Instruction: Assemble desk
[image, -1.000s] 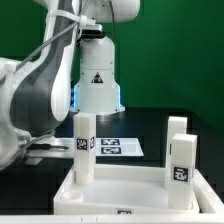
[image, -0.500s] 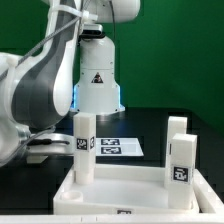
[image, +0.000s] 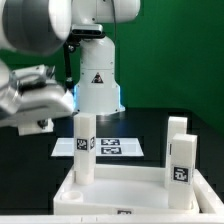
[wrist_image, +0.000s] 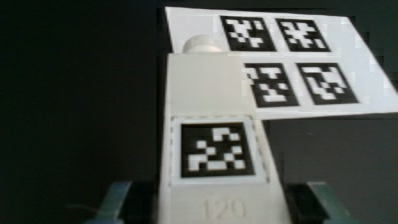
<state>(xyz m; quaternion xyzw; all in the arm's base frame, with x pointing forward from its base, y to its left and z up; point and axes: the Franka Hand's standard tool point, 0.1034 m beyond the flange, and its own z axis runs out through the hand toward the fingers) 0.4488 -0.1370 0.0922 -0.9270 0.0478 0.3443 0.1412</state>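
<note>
The desk's white rimmed tabletop (image: 120, 192) lies upside down at the front of the exterior view. Three white tagged legs stand in its corners: one on the exterior view's left (image: 85, 150) and two on its right (image: 181, 160) (image: 176, 127). My gripper (image: 38, 122) is raised above the black table at the exterior view's left. In the wrist view the gripper (wrist_image: 217, 206) holds the fourth white leg (wrist_image: 217, 110) between its two fingers (wrist_image: 121, 200). The leg's tag faces the camera and its peg end points toward the marker board. In the exterior view the arm hides most of this leg, but part of it shows below the hand.
The marker board (image: 120, 146) lies flat on the black table behind the tabletop; it also shows in the wrist view (wrist_image: 329, 45). The robot's white base (image: 97, 85) stands behind it before a green wall.
The arm has risen from low on the table at the exterior view's left to well above it.
</note>
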